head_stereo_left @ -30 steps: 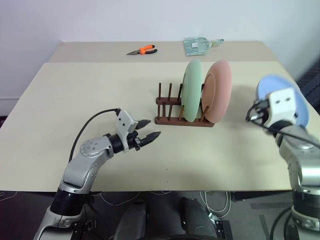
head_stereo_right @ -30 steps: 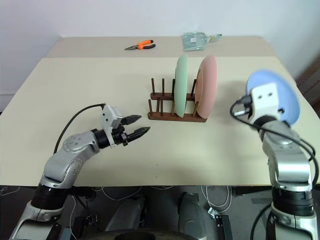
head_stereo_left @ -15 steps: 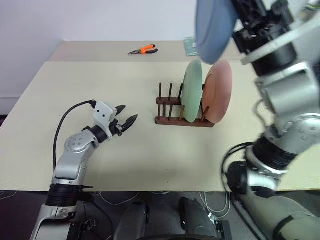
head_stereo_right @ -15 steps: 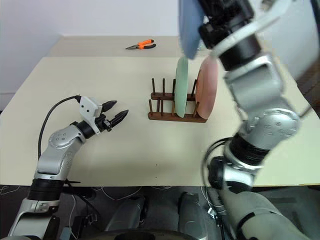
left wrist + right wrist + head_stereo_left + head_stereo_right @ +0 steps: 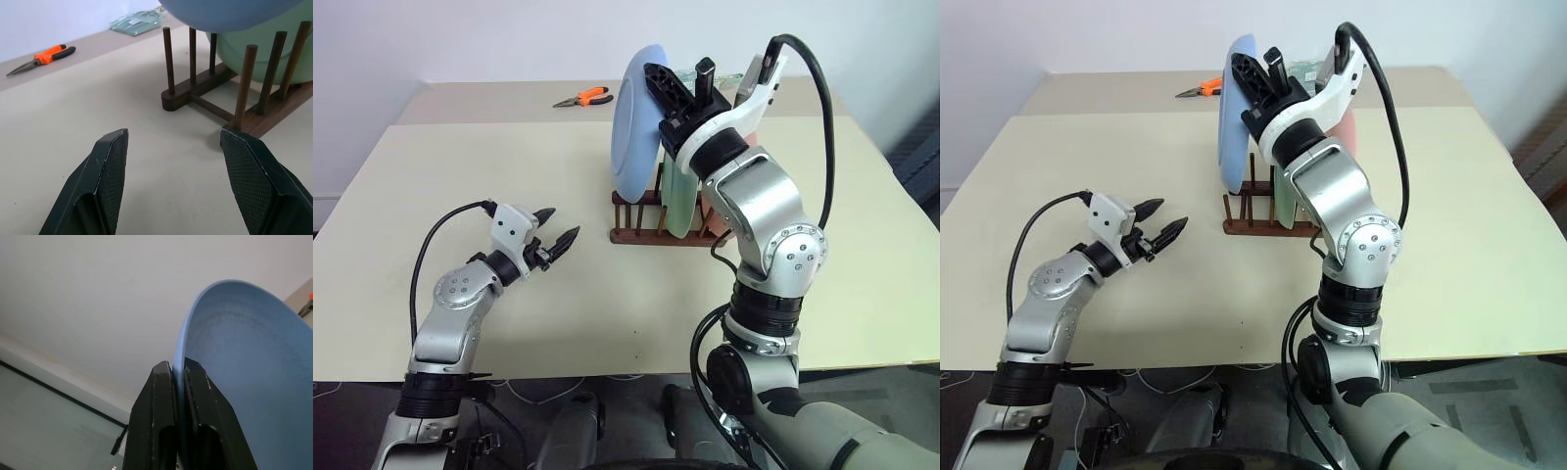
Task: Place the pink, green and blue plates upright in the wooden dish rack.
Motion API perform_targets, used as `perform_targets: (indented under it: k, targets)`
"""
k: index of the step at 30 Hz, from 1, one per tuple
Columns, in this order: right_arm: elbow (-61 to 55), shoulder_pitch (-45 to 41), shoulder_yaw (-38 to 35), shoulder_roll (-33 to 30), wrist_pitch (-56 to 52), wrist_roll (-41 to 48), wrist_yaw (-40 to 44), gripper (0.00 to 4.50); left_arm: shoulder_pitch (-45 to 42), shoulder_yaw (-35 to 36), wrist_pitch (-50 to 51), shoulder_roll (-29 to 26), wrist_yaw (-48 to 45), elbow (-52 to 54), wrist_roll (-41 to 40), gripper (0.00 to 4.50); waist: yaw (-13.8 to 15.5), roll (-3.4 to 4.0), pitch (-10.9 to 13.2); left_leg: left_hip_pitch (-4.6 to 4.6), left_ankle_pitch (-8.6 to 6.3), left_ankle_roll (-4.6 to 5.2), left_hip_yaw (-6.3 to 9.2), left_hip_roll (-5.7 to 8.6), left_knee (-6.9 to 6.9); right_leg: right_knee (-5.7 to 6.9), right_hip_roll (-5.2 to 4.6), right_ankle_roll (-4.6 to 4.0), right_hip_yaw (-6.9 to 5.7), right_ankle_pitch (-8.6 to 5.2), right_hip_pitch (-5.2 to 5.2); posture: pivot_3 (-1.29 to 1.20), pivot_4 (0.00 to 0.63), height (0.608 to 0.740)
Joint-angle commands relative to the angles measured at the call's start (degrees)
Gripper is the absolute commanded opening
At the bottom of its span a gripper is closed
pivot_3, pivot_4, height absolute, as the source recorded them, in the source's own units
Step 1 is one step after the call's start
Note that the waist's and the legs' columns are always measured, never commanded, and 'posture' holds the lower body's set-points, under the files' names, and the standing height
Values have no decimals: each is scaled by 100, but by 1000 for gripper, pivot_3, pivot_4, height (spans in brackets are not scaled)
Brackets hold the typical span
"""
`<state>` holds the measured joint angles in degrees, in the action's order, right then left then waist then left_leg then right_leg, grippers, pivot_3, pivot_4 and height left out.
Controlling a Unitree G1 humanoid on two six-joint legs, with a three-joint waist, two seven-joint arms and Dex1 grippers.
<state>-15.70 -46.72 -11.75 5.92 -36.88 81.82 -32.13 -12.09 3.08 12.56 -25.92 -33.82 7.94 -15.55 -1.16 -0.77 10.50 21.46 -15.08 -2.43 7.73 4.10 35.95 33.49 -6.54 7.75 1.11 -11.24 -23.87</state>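
Note:
The blue plate (image 5: 634, 122) hangs on edge in the air over the left end of the wooden dish rack (image 5: 636, 233), with my right gripper (image 5: 662, 86) shut on its upper rim. The right wrist view shows both fingers pinching that rim (image 5: 178, 377). The green plate (image 5: 680, 201) stands upright in the rack just behind it. The pink plate (image 5: 753, 134) stands further right, mostly hidden by my right arm. My left gripper (image 5: 558, 227) is open and empty, low over the table left of the rack, pointing at its free pegs (image 5: 195, 95).
Orange-handled pliers (image 5: 584, 98) lie on the far table at the back. A clear plastic packet (image 5: 139, 19) lies further along the same table. Bare tabletop stretches between my left gripper and the rack.
My right arm swung the blue plate from the far right, up and across to the left over the rack, rolling the wrist. My left gripper drew back a little to the left.

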Motion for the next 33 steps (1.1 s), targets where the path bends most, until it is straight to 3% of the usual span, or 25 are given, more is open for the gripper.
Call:
perform_targets:
  k: [1, 4, 7, 13, 18, 22, 25, 28, 33]
  targets:
    - [65, -10, 107, -3, 87, -116, -10, 11, 34, 83, 51, -86, -96, 285, -105, 3072, 0, 0, 0, 0, 0, 0, 0, -1, 0, 0, 1, 0, 0, 0, 0, 0, 150, 740]
    - [382, -27, 159, -44, 125, -445, 102, 11, 84, 73, 124, -87, -209, 358, -195, 3072, -2, 0, 0, -1, 0, 0, -2, -2, 0, 1, 3, -1, 1, 0, 0, 0, 150, 740]
    - [544, -84, 187, -83, 134, -686, 303, 962, 90, 64, 177, -69, -226, 399, -222, 3072, -1, 1, 1, 0, 0, 0, -2, -2, 0, 0, 3, -1, 1, 0, -1, 0, 150, 740]
    - [274, -483, 644, -874, -13, -1733, 1506, 3987, 127, 31, 254, -60, -229, 468, -205, 3072, -1, 2, 1, 1, 0, 0, -5, -2, 1, -1, 3, 0, 1, 0, -1, 0, 150, 740]
    - [-718, -477, 980, -2472, 73, -2740, 3273, 3987, 143, -9, 298, -61, -225, 502, -164, 3072, 30, -1, 0, 5, 0, 0, -4, -2, 1, -8, 3, 2, 0, -2, 2, 0, 150, 740]
    - [-1036, 1085, -661, -4477, -56, -2815, 4489, 3987, 194, 156, 167, -163, -245, 238, -114, 3072, 146, -30, -11, 4, -4, 6, 8, 0, 7, -40, -3, -1, -18, -12, 36, 0, 150, 740]
    - [-758, 2379, -1362, -5246, 75, -3213, 5259, 3987, 193, 231, 62, -228, -227, 20, -53, 3072, 170, -22, -5, 1, -8, 12, -17, 4, 12, -47, -18, -1, -6, -23, 38, 0, 150, 740]
    - [-389, 3788, -1574, -5619, 410, -3879, 6060, 3987, 192, 328, -93, -309, -257, -252, -14, 3072, 171, -26, -8, -4, -9, 13, -21, -3, 8, -41, -15, 13, -6, -31, 37, 0, 150, 740]
    - [300, 4510, -1007, -5650, 1229, -4963, 6772, 3987, 315, 357, -204, -362, -242, -334, 52, 3072, 65, -3, -1, -8, -9, 13, -43, -5, 17, -37, -17, 10, 11, -29, 34, 0, 150, 740]
